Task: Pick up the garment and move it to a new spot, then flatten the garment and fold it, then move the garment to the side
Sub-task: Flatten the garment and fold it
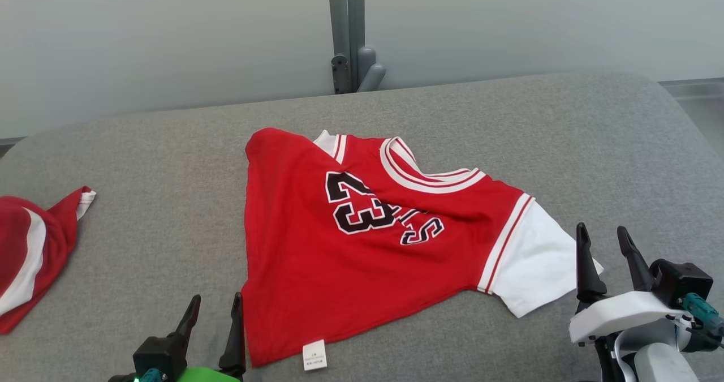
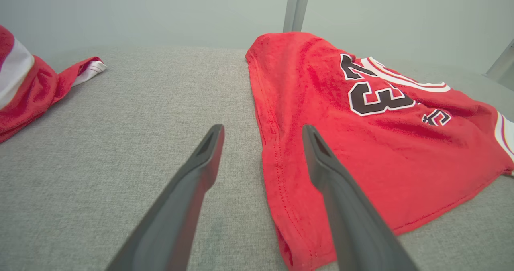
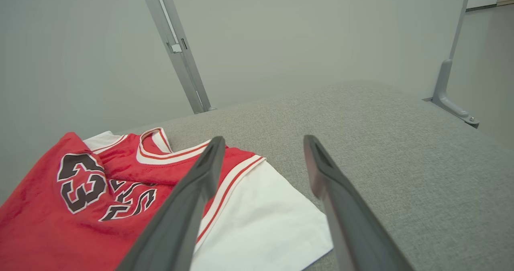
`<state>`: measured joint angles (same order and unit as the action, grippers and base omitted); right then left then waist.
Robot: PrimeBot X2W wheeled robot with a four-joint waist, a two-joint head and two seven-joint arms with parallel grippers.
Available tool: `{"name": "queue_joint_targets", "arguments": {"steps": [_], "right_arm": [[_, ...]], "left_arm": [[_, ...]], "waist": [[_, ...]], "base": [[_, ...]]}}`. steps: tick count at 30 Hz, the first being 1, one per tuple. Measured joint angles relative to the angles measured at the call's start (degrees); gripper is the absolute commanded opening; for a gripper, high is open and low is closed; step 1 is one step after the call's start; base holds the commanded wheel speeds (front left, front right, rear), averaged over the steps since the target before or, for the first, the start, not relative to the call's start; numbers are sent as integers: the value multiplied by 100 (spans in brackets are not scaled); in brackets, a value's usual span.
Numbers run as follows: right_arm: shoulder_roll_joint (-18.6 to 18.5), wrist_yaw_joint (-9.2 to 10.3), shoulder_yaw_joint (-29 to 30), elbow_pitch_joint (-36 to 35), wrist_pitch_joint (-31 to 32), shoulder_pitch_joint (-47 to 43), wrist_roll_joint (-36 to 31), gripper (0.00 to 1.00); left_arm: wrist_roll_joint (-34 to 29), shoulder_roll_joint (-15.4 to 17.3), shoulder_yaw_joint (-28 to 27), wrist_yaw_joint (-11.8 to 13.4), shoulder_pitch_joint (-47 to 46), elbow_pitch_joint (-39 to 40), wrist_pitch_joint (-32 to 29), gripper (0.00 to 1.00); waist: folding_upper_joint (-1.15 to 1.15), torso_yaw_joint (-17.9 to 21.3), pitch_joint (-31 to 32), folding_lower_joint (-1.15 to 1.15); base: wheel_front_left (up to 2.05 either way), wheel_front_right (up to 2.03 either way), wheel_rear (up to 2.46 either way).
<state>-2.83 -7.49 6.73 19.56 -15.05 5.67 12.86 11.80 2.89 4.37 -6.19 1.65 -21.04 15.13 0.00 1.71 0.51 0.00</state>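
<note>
Left end effector [image 1: 217, 297] spread, empty, just beside red jersey [image 1: 317, 269] hem; right end effector [image 1: 600, 229] spread by white sleeve [image 1: 537, 263].

Two red garments lie on one grey cushion [image 1: 169, 161]: a numbered jersey [image 1: 350, 240] between two grippers, left gripper [image 1: 216, 297] and right gripper [image 1: 601, 227], and a crumpled garment [image 1: 28, 252] outward of the left.

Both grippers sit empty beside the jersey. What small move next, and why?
Probably move the right gripper onto the white sleeve and close on its outer edge: the red jersey has its other side already folded in, while this sleeve lies spread beside the open jaws.
</note>
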Motion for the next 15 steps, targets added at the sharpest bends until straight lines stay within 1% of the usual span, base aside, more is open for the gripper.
{"name": "queue_joint_targets", "arguments": {"steps": [8, 11, 15], "right_arm": [[0, -1, -93, -231, 0, -40, -327, 100], [0, -1, -144, -241, 0, -105, -511, 100], [1, -1, -167, -265, 0, -209, -615, 100]], "left_arm": [[15, -4, 80, 223, -43, 169, 0, 100], [-12, -4, 88, 292, -5, 212, 0, 100], [-34, -5, 57, 446, 79, 253, 0, 100]], "waist": [[0, 149, 108, 0], [0, 161, 157, 0], [0, 144, 221, 0]], "base": [[0, 0, 0], [0, 0, 0], [0, 0, 0]]}}
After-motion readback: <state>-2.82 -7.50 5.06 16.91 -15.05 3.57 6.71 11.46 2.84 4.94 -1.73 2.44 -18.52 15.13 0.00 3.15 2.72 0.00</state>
